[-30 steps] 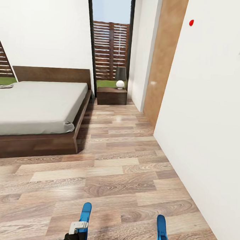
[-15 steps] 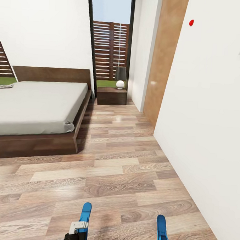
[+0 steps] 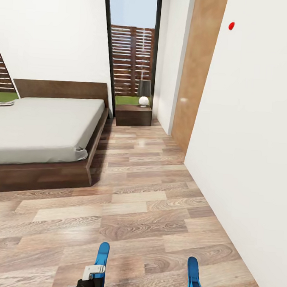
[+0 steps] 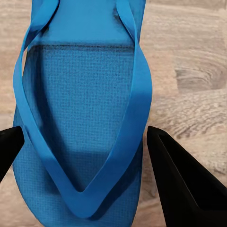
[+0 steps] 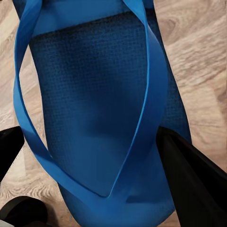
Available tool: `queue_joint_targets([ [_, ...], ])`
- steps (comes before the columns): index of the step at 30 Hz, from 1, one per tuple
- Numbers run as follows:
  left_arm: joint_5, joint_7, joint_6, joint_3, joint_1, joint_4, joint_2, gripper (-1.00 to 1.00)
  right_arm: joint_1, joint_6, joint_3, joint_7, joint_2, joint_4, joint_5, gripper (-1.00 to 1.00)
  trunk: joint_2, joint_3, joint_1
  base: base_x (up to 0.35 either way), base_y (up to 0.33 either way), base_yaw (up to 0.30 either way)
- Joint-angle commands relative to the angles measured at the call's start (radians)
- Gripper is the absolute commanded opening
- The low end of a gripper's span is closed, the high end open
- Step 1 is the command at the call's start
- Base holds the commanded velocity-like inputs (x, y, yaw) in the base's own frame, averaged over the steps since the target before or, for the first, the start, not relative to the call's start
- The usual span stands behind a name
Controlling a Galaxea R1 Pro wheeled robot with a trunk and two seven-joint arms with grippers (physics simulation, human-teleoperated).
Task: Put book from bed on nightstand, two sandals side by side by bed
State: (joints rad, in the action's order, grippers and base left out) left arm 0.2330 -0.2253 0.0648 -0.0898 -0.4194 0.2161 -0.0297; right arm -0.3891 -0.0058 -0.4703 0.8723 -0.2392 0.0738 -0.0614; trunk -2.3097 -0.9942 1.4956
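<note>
While your head camera shows two bright blue flip-flops edge-on, left sandal (image 3: 102,260) and right sandal (image 3: 193,277), each wrist view shows a sole clamped between black fingers (image 4: 182,184) (image 5: 194,182). One small book (image 3: 4,103) lies on the off-white bed (image 3: 42,126); one dark wooden nightstand (image 3: 133,115) stands beside it.

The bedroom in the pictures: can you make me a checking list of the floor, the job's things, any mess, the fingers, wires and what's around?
Surface: wooden plank floor, bare ahead.
Job's things: left sandal and right sandal, one in each gripper; bed; nightstand with lamp; book at mattress's far side.
Clutter: nothing seen.
Grippers: left gripper and right gripper, fingers flanking a sandal.
Cables: nothing seen.
Surroundings: white walls, tall window, slatted fence outside.
</note>
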Motion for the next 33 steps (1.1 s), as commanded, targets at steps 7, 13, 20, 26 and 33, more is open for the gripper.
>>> queue_joint_targets([
  [7,0.011,0.0,0.004,-0.008,-0.001,-0.001,0.001,-1.0,0.0,0.0,-0.007,0.004,0.0,0.0,-0.006,-1.0,0.0,-0.001,0.0,0.328,0.0,0.0],
  [13,0.011,0.0,0.004,-0.008,-0.001,-0.001,0.0,-1.0,0.0,0.0,-0.007,0.003,0.0,0.0,-0.006,-1.0,0.0,-0.001,0.0,0.331,0.0,0.041],
  [20,0.011,0.0,0.004,-0.008,-0.001,-0.001,-0.001,-1.0,0.0,0.0,-0.007,0.003,0.0,0.0,-0.006,-1.0,0.0,-0.001,0.0,0.331,0.0,0.132],
  [26,0.011,0.0,0.004,-0.008,-0.001,-0.001,-0.001,-1.0,0.0,0.0,-0.007,0.004,0.0,0.0,-0.006,-1.0,0.0,-0.001,0.0,0.331,0.0,0.006],
  [33,0.01,0.0,0.004,-0.008,-0.001,-0.001,-0.001,-1.0,0.0,0.001,-0.007,0.006,0.0,0.001,-0.006,-1.0,0.0,0.0,0.0,0.331,0.0,-0.149],
])
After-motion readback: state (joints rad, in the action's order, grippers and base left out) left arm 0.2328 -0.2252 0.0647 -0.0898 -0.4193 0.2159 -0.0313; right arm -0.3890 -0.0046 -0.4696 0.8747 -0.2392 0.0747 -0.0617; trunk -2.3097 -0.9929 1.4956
